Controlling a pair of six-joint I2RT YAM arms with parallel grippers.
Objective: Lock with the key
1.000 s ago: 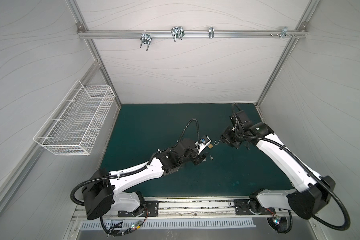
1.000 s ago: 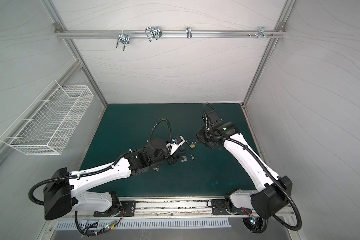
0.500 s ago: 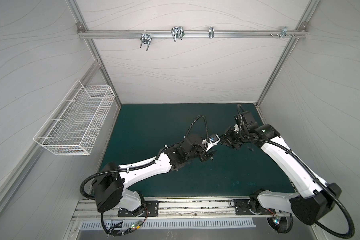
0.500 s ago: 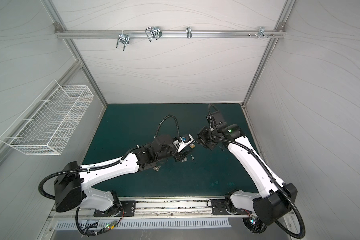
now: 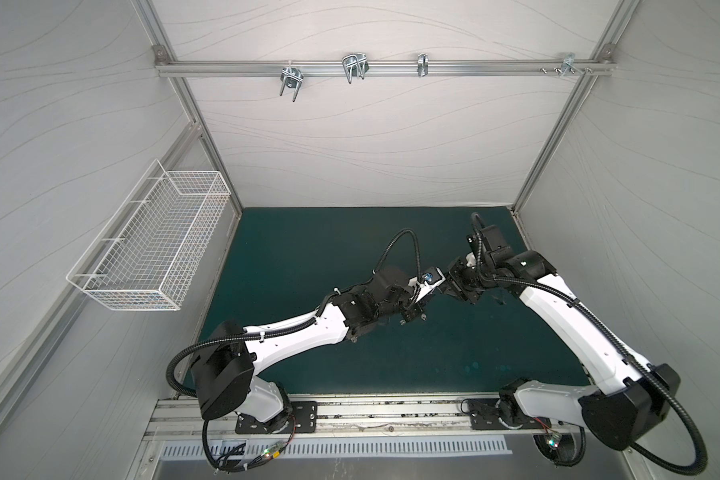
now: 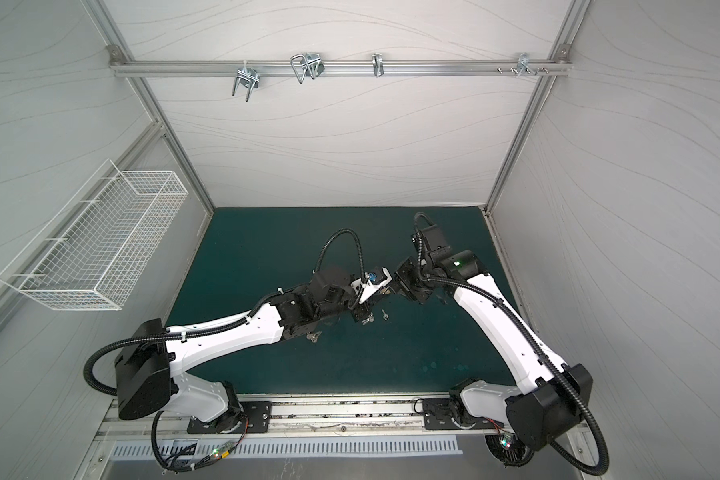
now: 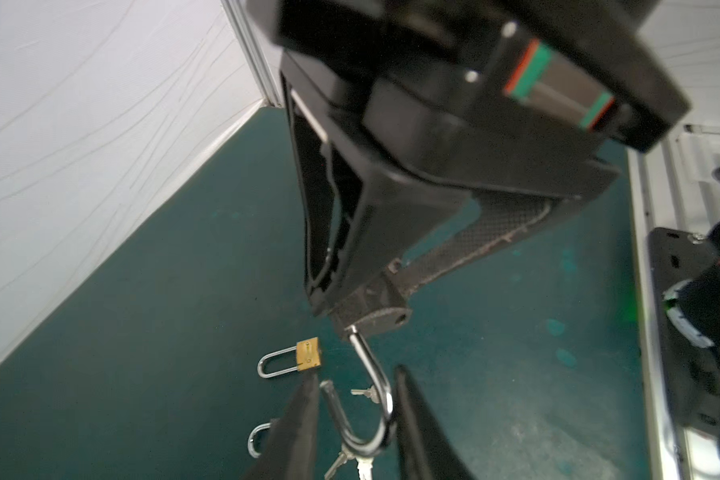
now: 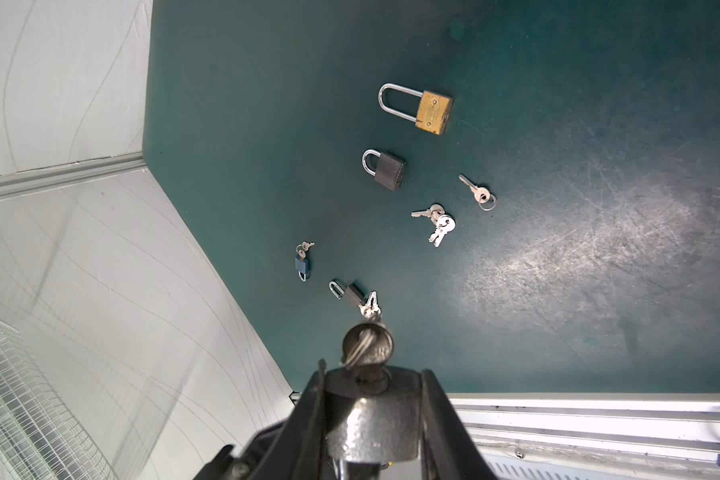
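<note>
- The padlock (image 8: 375, 419) hung in the air over the green mat (image 8: 599, 208), a little right of the middle and at mid depth, between the two arms.
- The right gripper (image 8: 373, 386) was pinching the padlock by its two flat sides, and the keyhole end pointed back toward the wrist.
- The key (image 8: 366, 345) sat in the keyhole. It had a round flat head, and a thin wire ring hung through it.
- The shackle (image 7: 368, 361) stood open. It was a bright round bar bent in a U, with its free end out of the body.
- The left gripper (image 7: 356, 415) was narrowed around the bend of the shackle with a finger on each side. A firm pinch could not be told from the wrist view.
- The body was dark grey metal with a dimpled, hammered skin and rounded shoulders.
- Judgement: the lock is solid, stiff and heavy for its size. The rough flat sides give the best hold.
- Judgement: the polished shackle is likely to be slippery and to roll between the pads, so it is better pushed at the bend than gripped on a leg.
- Judgement: the key is thin and light. Only its flat head offers purchase, and the loose ring may get in the way.
- On the mat lay a brass padlock (image 8: 433, 110), a smaller dark padlock (image 8: 387, 170), a small blue padlock (image 8: 302, 264) and loose keys (image 8: 437, 224).
</note>
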